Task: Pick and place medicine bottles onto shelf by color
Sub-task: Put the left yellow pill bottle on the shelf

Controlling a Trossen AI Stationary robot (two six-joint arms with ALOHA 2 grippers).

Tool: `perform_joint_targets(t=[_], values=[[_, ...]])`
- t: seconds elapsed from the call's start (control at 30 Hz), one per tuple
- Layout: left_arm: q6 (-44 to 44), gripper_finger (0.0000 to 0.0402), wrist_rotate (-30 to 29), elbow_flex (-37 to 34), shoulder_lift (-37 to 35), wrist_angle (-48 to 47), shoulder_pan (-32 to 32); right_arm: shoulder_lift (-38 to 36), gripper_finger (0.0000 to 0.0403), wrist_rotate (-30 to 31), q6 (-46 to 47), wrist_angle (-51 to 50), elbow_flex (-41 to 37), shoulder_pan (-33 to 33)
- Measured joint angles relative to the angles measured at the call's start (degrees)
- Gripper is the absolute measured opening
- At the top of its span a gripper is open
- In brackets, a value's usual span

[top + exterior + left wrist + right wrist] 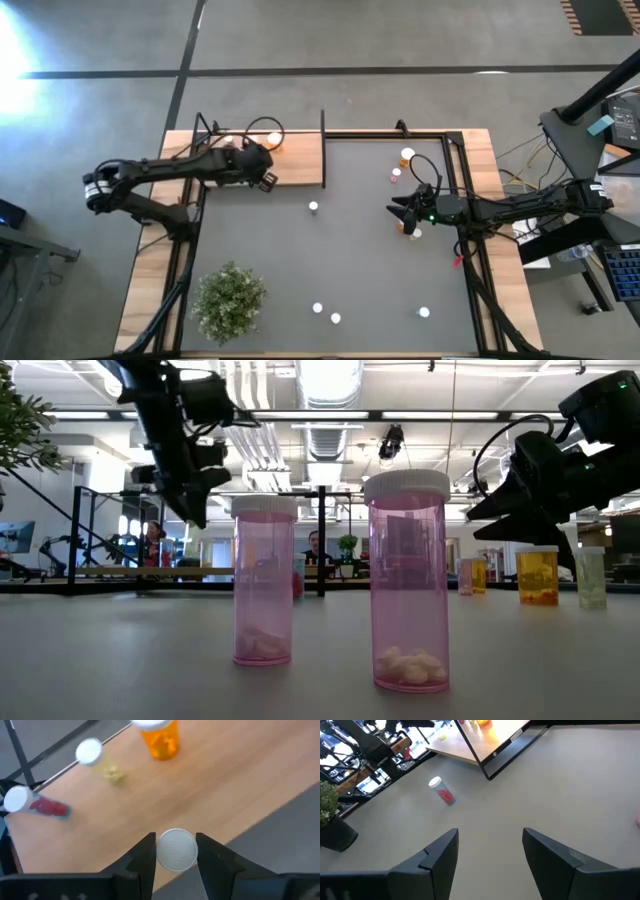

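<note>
Medicine bottles are spread over my table (350, 250) and the shelf (300, 160), the light-wood board at the far left corner. My left tool (175, 854) hangs over the shelf's near edge, its two fingers closed narrow around a white-capped bottle (176, 849), seen cap-on between them. On the board beyond it stand an orange bottle (161, 739), a pale yellowish bottle (102, 764) and a red bottle (37, 805), the red one nearest the black rod at the shelf's edge.

My right tool (490, 852) is over the right side of the table, fingers half open with nothing between them. A small red bottle (442, 792) stands alone near the table's middle, well apart from it. In the low view two pink bottles (408, 585) stand close to the camera at the near edge, each with white pills at the bottom. More bottles (406, 156) are grouped far right, and the green plant (230, 298) sits near left.
</note>
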Motion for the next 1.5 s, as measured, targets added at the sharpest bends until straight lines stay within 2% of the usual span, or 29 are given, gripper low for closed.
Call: perform_joint_targets(t=[0.2,0.37,0.53,1.5], values=[[2.0,0.0109,-0.2,-5.7,-4.0,8.0,5.0,0.0,0.0210,0.0,0.0,0.0,0.0,0.0],[6.2,0.0109,0.5,-6.4,-3.4,11.1,9.2,0.0,0.0210,0.0,0.0,0.0,0.0,0.0],[6.3,0.0109,4.0,-6.3,-1.5,14.2,12.0,0.0,0.0210,0.0,0.0,0.0,0.0,0.0],[4.5,0.0109,5.2,-6.6,-0.9,16.0,13.8,0.0,0.0210,0.0,0.0,0.0,0.0,0.0]])
